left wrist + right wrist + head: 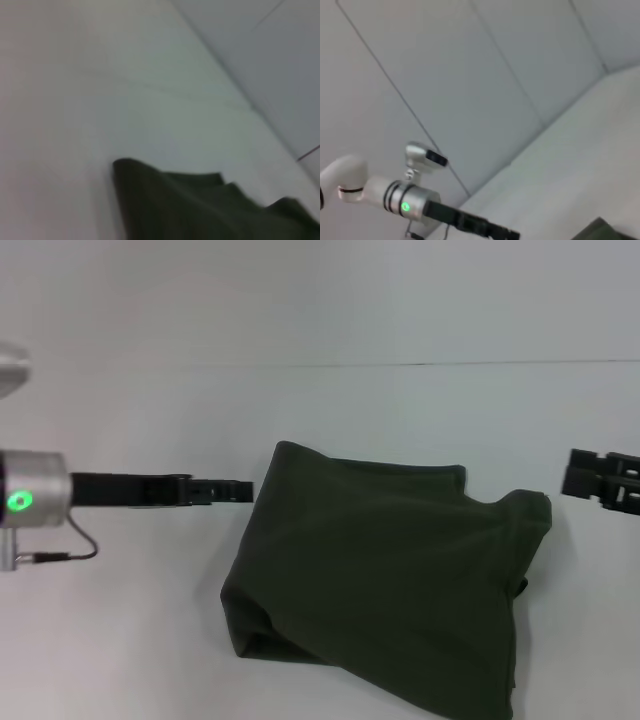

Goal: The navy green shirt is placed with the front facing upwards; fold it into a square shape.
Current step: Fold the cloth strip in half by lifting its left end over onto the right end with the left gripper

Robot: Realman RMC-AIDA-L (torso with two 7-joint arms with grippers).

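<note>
The navy green shirt [380,570] lies on the white table as a rough folded bundle, plain dark fabric up, no print showing. One folded edge bulges at its near left, and a loose flap sticks out at its right. My left gripper [245,490] reaches in level from the left, its tip just short of the shirt's far left edge and holding nothing. At the right edge of the head view my right gripper [568,475] hovers open, a little apart from the flap. The left wrist view shows the shirt's [200,210] edge. In the right wrist view, the left gripper [512,234] and a shirt corner [605,230] appear.
The white table [150,640] spreads around the shirt, with bare surface to the left and behind it. A pale wall [320,300] rises behind the table's far edge. The left arm's silver wrist with a green light [20,502] sits at the left.
</note>
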